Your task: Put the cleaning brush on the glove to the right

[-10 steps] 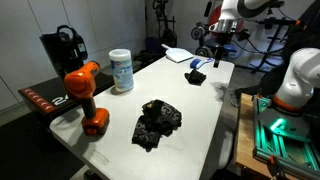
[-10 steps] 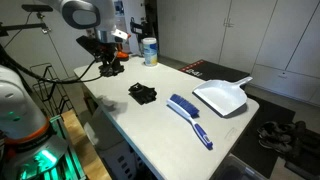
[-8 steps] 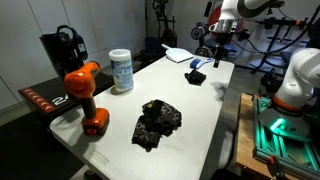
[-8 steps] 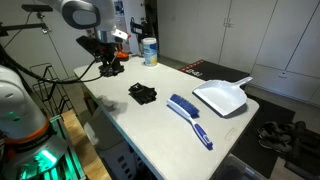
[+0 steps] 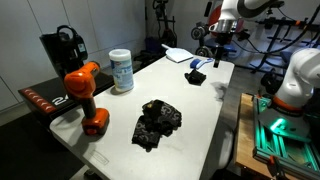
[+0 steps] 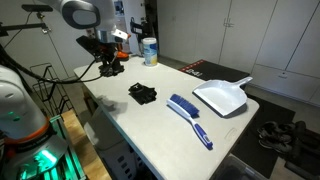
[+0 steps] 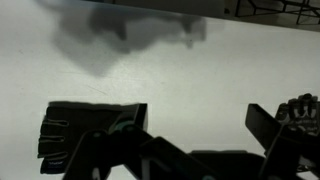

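On the white table (image 6: 150,125), the task stands unstarted. The gripper (image 6: 108,67) hangs above the far edge on the robot's side, jaws spread to their widest and holding nothing. The wrist view shows bare tabletop between its fingers (image 7: 90,130). The white dustpan (image 6: 225,97) lies at the opposite edge. The glove (image 6: 143,94), flat and near-black, lies mid-table. The cleaning brush (image 6: 190,118) lies flat just beside the dustpan, apart from the glove and well apart from the gripper.

Handling, in my judgement: the brush is light and stiff, hard plastic with a smooth white back that may slip and bristles that yield. I would take it across the narrow white body near mid-length, jaws square to its long axis, not on the bristles. The glove is limp and offers a soft, uneven seat.

Markings: the orange drill (image 5: 85,95) and the canister (image 5: 121,70) near it show no writing I can read. The canister's blue band may carry print, but the view is too coarse to say.
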